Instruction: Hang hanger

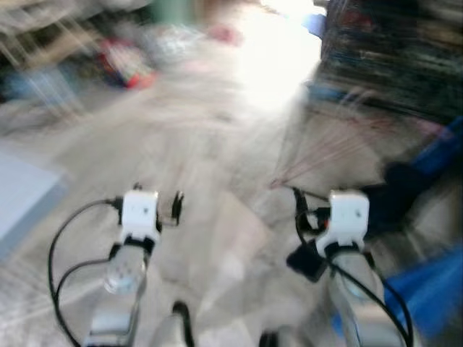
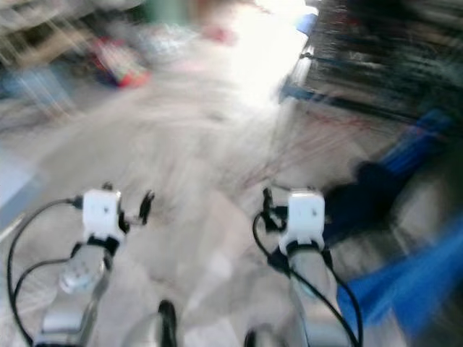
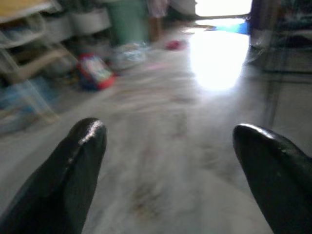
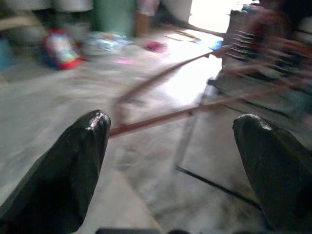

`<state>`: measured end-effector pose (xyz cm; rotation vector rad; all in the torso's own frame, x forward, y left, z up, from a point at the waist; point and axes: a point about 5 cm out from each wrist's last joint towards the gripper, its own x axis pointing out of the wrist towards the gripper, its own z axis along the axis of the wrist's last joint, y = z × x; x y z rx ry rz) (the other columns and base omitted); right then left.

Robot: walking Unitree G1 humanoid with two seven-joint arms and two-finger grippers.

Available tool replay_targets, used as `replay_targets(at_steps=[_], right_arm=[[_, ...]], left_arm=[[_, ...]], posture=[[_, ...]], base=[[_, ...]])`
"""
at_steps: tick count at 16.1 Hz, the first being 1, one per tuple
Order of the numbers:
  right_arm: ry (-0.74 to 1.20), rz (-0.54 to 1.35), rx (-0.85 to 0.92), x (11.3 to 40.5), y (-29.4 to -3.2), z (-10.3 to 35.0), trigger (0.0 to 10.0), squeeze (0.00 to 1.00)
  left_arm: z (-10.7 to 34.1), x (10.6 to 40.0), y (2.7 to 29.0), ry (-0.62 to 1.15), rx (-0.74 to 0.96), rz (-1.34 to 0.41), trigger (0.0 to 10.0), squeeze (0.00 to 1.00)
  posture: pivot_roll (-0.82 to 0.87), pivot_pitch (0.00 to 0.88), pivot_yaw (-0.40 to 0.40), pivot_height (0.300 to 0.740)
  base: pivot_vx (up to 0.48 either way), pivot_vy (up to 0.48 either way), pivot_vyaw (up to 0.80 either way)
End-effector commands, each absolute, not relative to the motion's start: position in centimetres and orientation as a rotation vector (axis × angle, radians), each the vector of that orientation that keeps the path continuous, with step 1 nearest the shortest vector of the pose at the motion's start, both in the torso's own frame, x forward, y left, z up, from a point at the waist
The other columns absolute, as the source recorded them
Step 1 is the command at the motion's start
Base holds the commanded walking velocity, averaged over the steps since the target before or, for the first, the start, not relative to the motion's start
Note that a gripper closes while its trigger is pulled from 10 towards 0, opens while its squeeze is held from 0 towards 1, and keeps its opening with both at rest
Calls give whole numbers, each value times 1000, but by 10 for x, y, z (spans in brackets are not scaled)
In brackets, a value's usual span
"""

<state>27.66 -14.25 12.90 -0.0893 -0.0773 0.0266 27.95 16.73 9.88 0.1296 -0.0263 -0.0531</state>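
The picture is blurred by motion. A thin reddish hanger (image 4: 161, 117) lies ahead of my right gripper (image 4: 170, 131), its rods running from near one finger (image 4: 73, 165) toward the dark rack (image 4: 263, 53). It also appears as faint red lines (image 1: 325, 152) above the floor. That gripper is open and I cannot tell whether the hanger touches it. My left gripper (image 3: 170, 141) is open too, held low over bare floor, with nothing between its fingers (image 3: 73, 170).
A dark rack full of clothes (image 1: 391, 58) stands at the right rear, with blue things (image 1: 427, 289) below it. Shelves (image 3: 29, 44), a red toy (image 1: 126, 69) and a green bin (image 3: 127, 19) line the far left. Bright light falls on the floor (image 1: 278, 58).
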Motion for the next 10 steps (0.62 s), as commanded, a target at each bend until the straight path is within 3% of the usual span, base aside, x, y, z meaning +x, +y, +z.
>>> replay_targets(at_steps=[1,8,10], right_arm=[[-50,8,-79,272,-146,122,10000,0],[-39,-18,-177,281,-149,113,10000,0],[-23,-36,-127,282,-152,109,10000,0]], left_arm=[[89,278,168,18,130,-56,10000,0],[83,294,174,19,160,-51,10000,0],[81,297,173,24,161,-53,10000,0]], posture=[[107,210,21,740],[94,81,13,740],[92,48,9,740]], base=[[-270,0,0],[-270,0,0],[-261,0,0]])
